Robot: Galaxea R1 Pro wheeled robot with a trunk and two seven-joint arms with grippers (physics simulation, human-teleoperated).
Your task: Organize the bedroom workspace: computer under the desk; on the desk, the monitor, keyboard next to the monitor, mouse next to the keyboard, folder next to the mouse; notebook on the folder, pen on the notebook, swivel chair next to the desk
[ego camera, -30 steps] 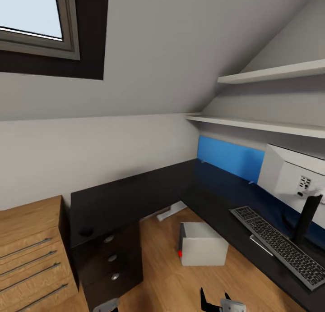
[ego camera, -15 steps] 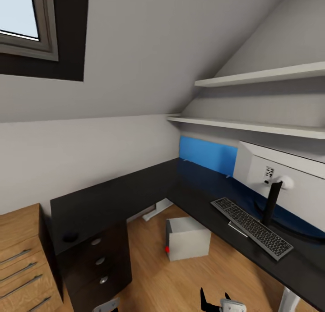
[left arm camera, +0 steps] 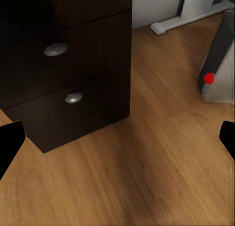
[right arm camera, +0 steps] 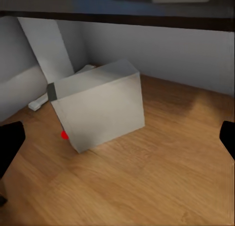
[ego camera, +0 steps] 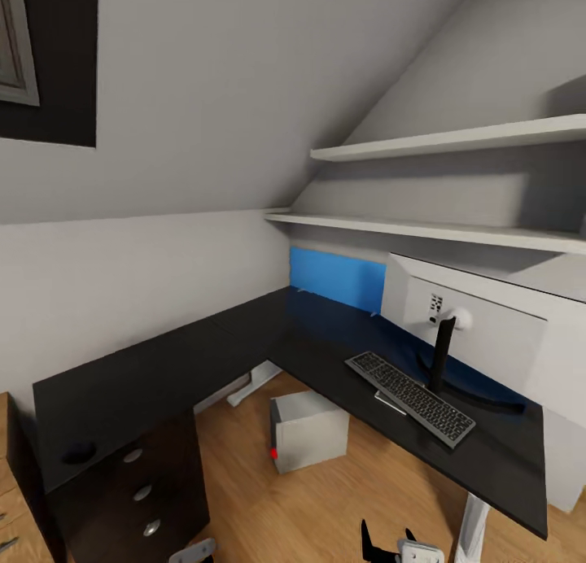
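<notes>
Compared with the head view of a second ago, the whole scene is displaced toward the left, which is read as a turn of the camera and not as a move of the things: the window (ego camera: 15,50) is now cut down to a sliver at the edge, the light wood drawer unit (ego camera: 8,498) is nearly gone from view, and more of the right wing of the tabletop (ego camera: 163,368) is taken in. One monitor (ego camera: 480,335) is counted, stood on the tabletop with its white back toward the camera, and one keyboard (ego camera: 411,396) is laid just in front of its black stand. One computer (ego camera: 309,430) is set on the floor beneath the inner corner of the L, its red light facing out. One mouse (ego camera: 79,452) is seen as a small dark round shape near the left end of the tabletop, above the drawers. Three round silver knobs are counted on the drawers (ego camera: 142,498), two wall shelves (ego camera: 456,140) above the right wing, and one blue wall panel (ego camera: 338,278) behind it. The tabletop is matt black; the floor (ego camera: 325,506) is of light wood planks, the walls pale grey under a sloping ceiling. The left claw (left arm camera: 117,138) is released above the floor before the drawers; the right claw (right arm camera: 117,138) is likewise released, directed at the computer.
</notes>
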